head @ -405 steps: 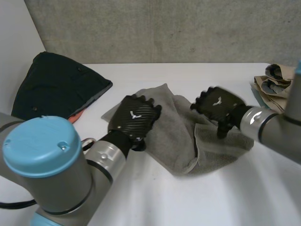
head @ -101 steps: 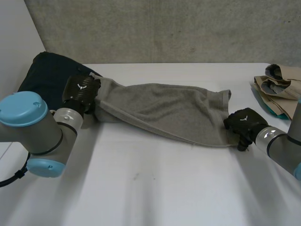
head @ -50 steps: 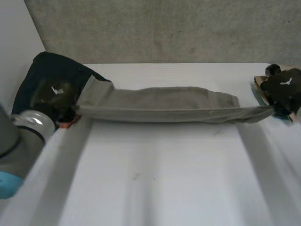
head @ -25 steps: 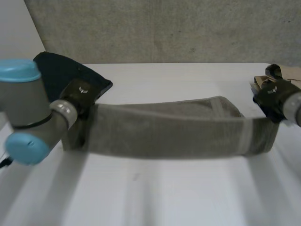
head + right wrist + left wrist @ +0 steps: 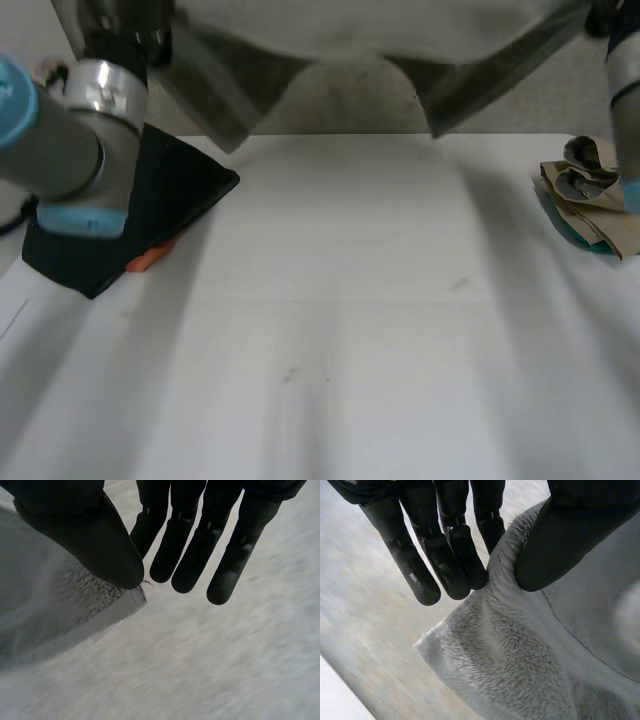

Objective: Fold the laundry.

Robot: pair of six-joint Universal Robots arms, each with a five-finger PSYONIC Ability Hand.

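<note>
The white counter (image 5: pixel 330 330) lies bare across its middle, so you have the full working area for the fold. Above its far edge hangs the grey terry towel (image 5: pixel 370 30), stretched wide in the air between the two arms and clear of the counter, its lower edge sagging in uneven flaps. I judge that you are at the spreading step: the towel is opened out but shows no fold, so laying it flat and making each fold is yet to be done. At the counter's left edge lies a dark, rumpled garment (image 5: pixel 150 210), unfolded as far as you can see, and at the right edge a small heap of tan cloth (image 5: pixel 590 195) with a teal piece under it; both lie loose on the counter itself and not in any basket, and both look like work left for later. Your left hand (image 5: pixel 565 540) grips the towel's edge close to a corner, the pile bunched between thumb and fingertips (image 5: pixel 465 575). Your right hand (image 5: pixel 75 535) pinches the opposite hemmed corner under its thumb, the other fingers hanging straight just beside it. A small orange piece (image 5: pixel 148 260) peeks out from under the dark garment's near side.
</note>
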